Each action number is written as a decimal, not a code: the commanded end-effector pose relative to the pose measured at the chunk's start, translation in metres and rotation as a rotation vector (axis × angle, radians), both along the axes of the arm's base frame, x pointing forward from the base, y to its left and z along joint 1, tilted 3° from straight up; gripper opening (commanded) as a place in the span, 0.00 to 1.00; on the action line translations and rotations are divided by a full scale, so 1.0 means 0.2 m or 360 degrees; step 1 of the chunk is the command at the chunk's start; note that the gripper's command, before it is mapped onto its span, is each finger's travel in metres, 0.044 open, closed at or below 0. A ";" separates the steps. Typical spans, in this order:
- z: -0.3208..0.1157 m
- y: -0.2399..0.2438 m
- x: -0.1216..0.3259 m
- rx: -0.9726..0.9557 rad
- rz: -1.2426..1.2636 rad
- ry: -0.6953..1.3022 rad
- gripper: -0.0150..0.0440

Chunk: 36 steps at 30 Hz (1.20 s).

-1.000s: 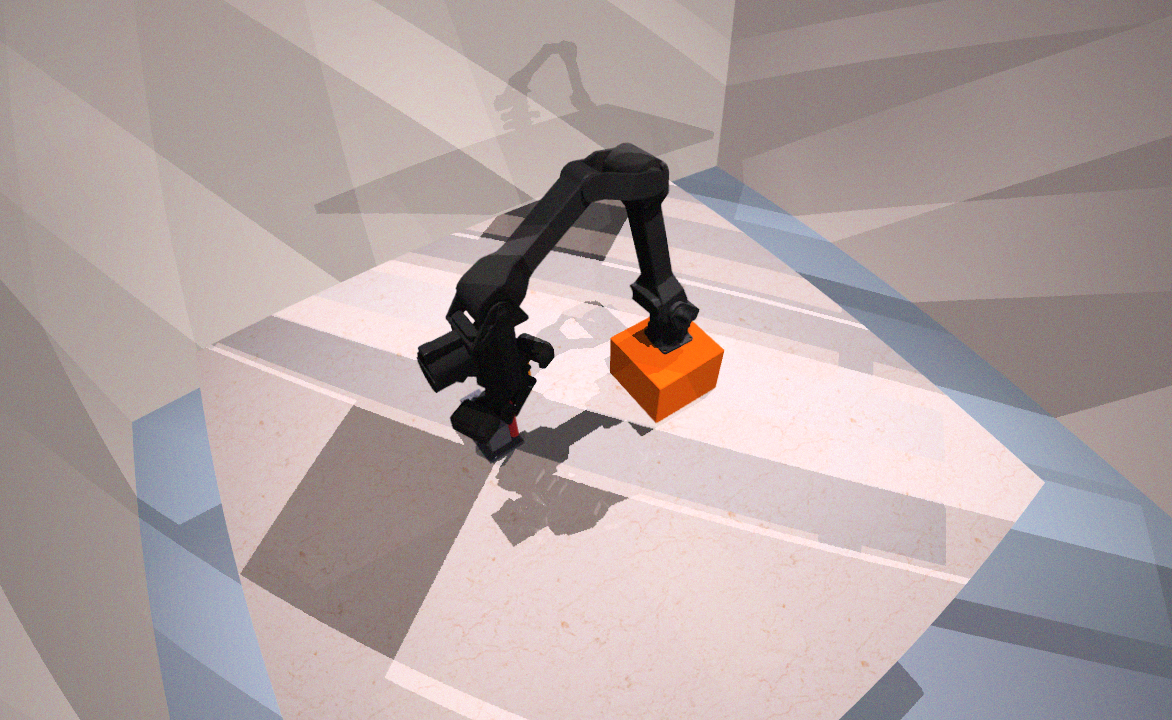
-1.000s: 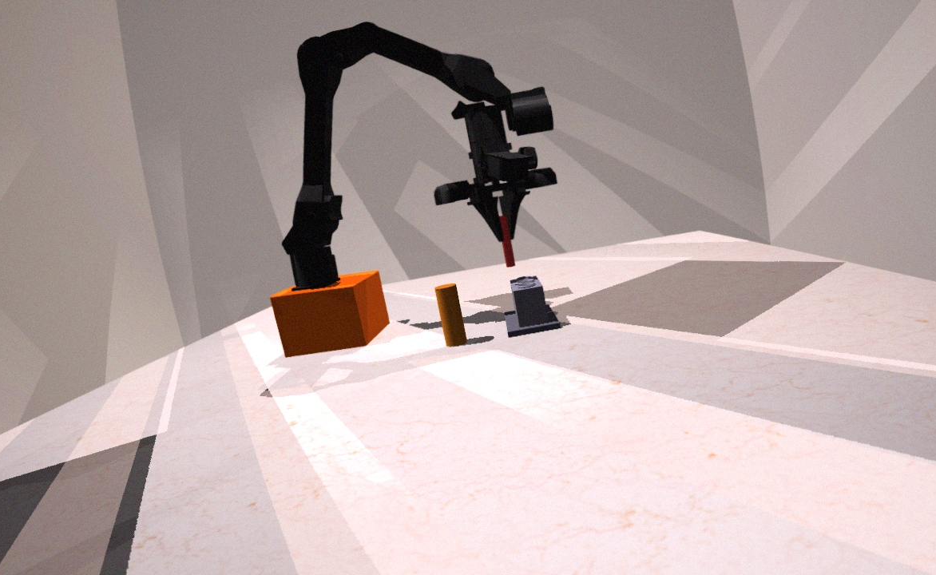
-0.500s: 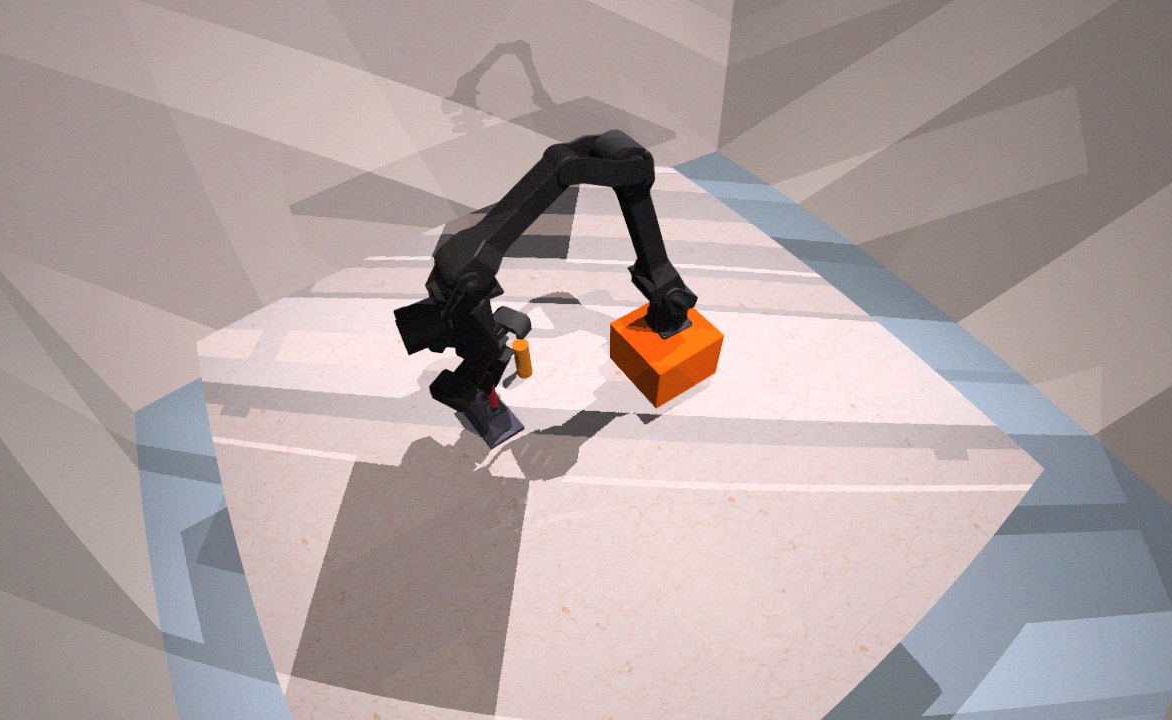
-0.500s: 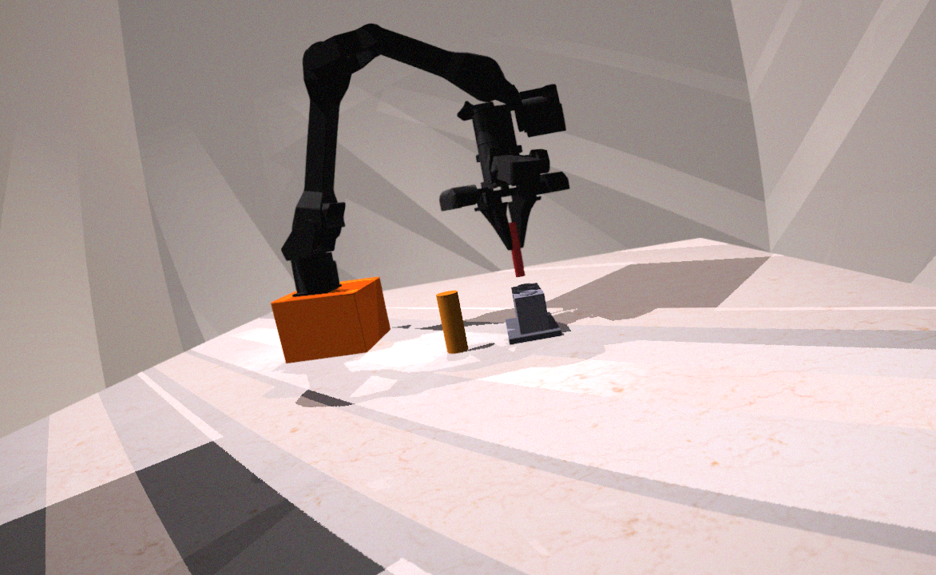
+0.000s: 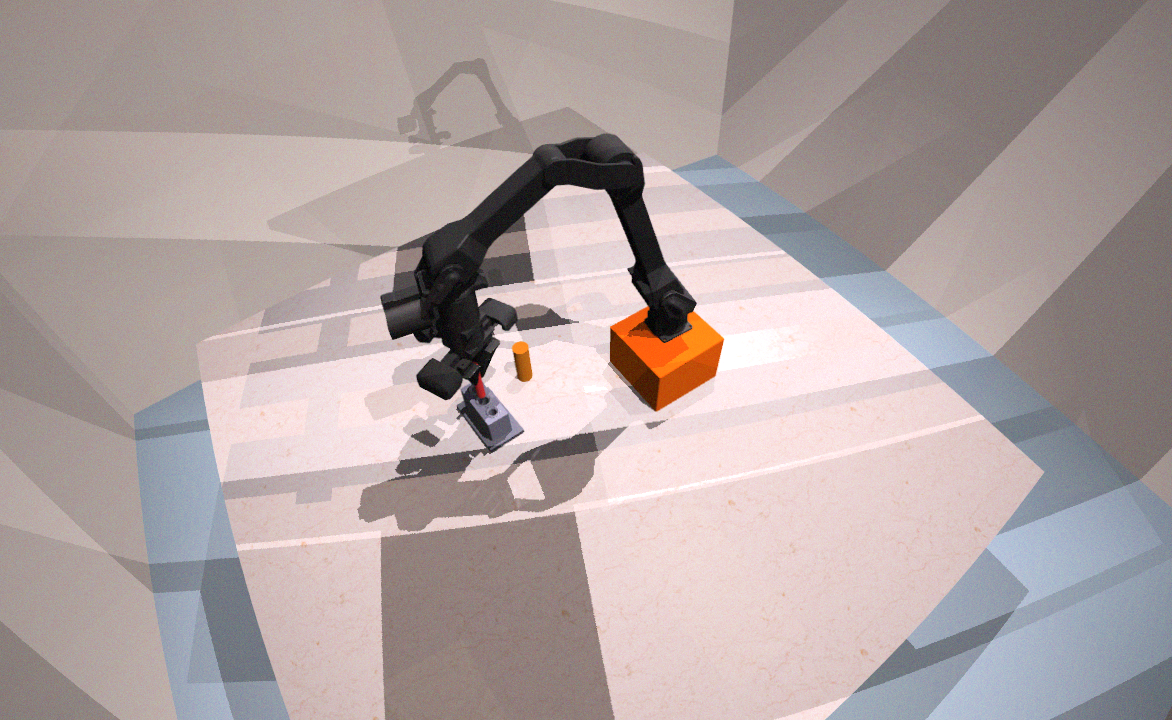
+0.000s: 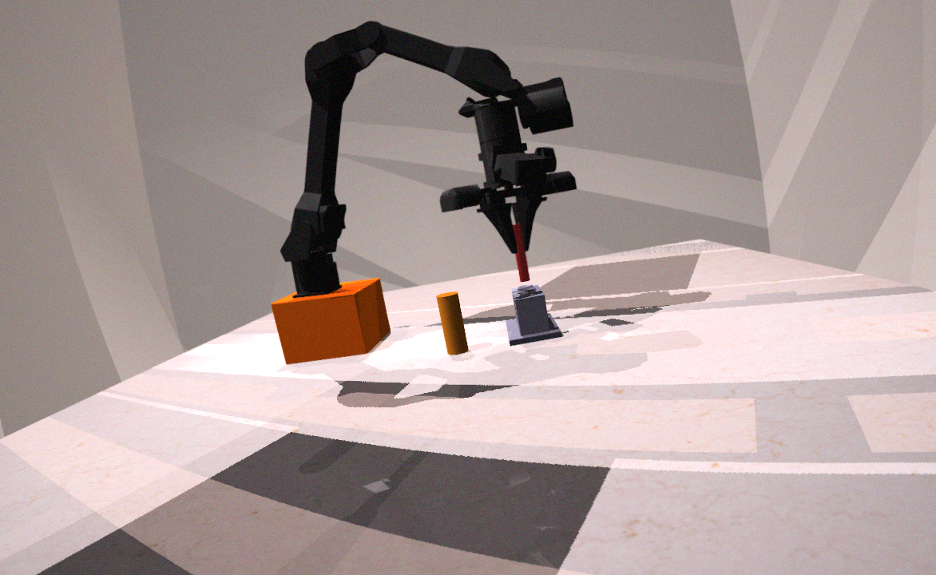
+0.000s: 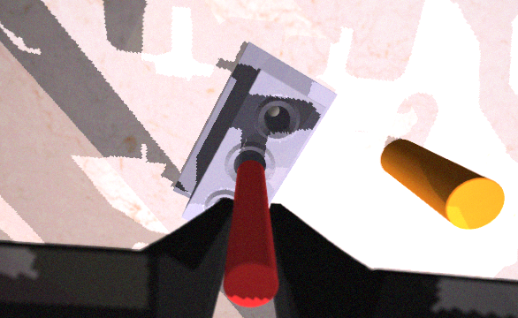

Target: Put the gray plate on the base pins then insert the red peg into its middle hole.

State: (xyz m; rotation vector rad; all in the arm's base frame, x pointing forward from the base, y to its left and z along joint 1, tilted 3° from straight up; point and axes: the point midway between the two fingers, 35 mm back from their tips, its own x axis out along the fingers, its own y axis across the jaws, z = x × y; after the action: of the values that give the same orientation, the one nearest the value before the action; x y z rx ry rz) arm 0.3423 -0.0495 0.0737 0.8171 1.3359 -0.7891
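The gray plate (image 5: 498, 420) (image 6: 530, 315) (image 7: 217, 170), a thick block with three holes in its top, lies flat on the wider base (image 6: 521, 338) (image 7: 285, 66). A pale pin end shows inside its far hole in the wrist view. My gripper (image 5: 480, 373) (image 6: 521, 250) (image 7: 250, 212) is shut on the red peg (image 5: 481, 388) (image 6: 522, 268) (image 7: 250, 234) above the block. The peg points down, slightly tilted. Its lower end is just above the block in the exterior view, and over the near part of the middle hole in the wrist view. The nearest hole is partly hidden by a finger.
An upright amber cylinder (image 5: 523, 361) (image 6: 452, 325) (image 7: 476, 203) stands beside the base, on the side toward the arm's mount. The arm is mounted on an orange box (image 5: 688, 371) (image 6: 324, 328) beyond the cylinder. Shadows cross the pale table top.
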 end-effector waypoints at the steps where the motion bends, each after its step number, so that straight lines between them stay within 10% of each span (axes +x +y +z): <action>1: 0.00 0.00 0.00 0.0005 0.0009 0.0001 0.25; 36: -0.06 0.01 0.00 0.0004 0.0007 0.0001 0.25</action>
State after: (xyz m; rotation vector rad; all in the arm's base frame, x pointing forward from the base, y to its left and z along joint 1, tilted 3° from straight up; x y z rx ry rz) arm 0.3446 -0.0494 0.0678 0.8142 1.3319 -0.7816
